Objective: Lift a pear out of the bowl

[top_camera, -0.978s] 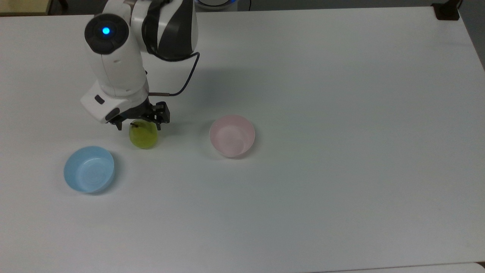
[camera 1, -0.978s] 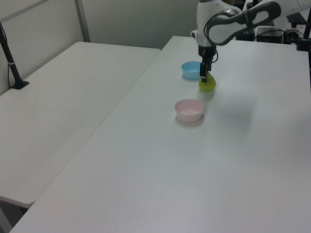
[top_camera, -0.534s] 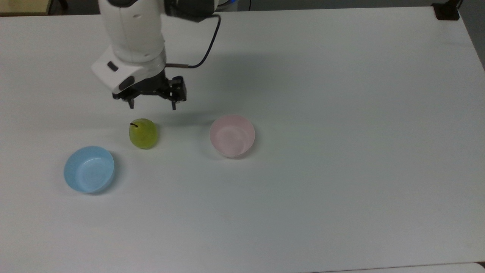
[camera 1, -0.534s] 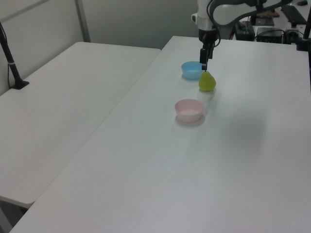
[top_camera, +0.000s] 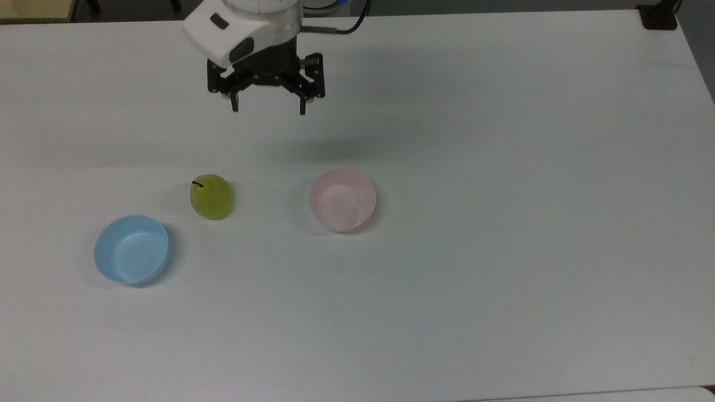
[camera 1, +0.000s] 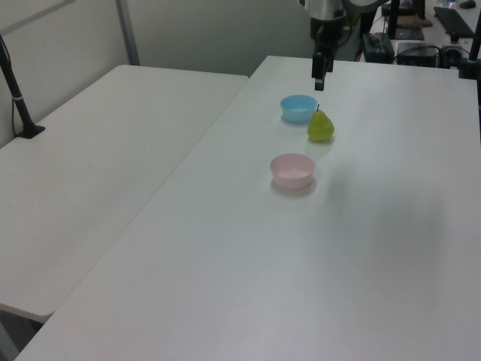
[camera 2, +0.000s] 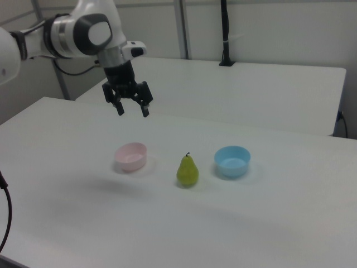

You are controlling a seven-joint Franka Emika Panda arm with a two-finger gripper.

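In the top view, the gripper [top_camera: 268,107] hangs above the white tabletop [top_camera: 503,167] near its far edge, jaws spread wide and holding nothing. The pear [top_camera: 211,196] stands on the bare tabletop, well apart from the gripper, between the pink bowl [top_camera: 342,200] on the top view's right and the light blue bowl [top_camera: 131,249] nearer the top view's lower left corner. Both bowls are empty. In the left view, the gripper [camera 1: 319,71] is raised high over the far end of the tabletop [camera 1: 225,286], above the blue bowl [camera 1: 299,107]; the pear [camera 1: 320,126] sits upright just beside that bowl, with the pink bowl [camera 1: 292,171] nearer the camera. In the right view, the gripper [camera 2: 131,108] hovers with its fingers apart above and behind the pink bowl [camera 2: 131,156], the pear [camera 2: 188,170] upright between it and the blue bowl [camera 2: 232,161]. Judging from this, the pear is already out of the bowl and resting free, so the task looks finished or close to it. The room holds a second white table [camera 2: 251,89] beside this one, pale walls and a dark pole [camera 2: 224,33].
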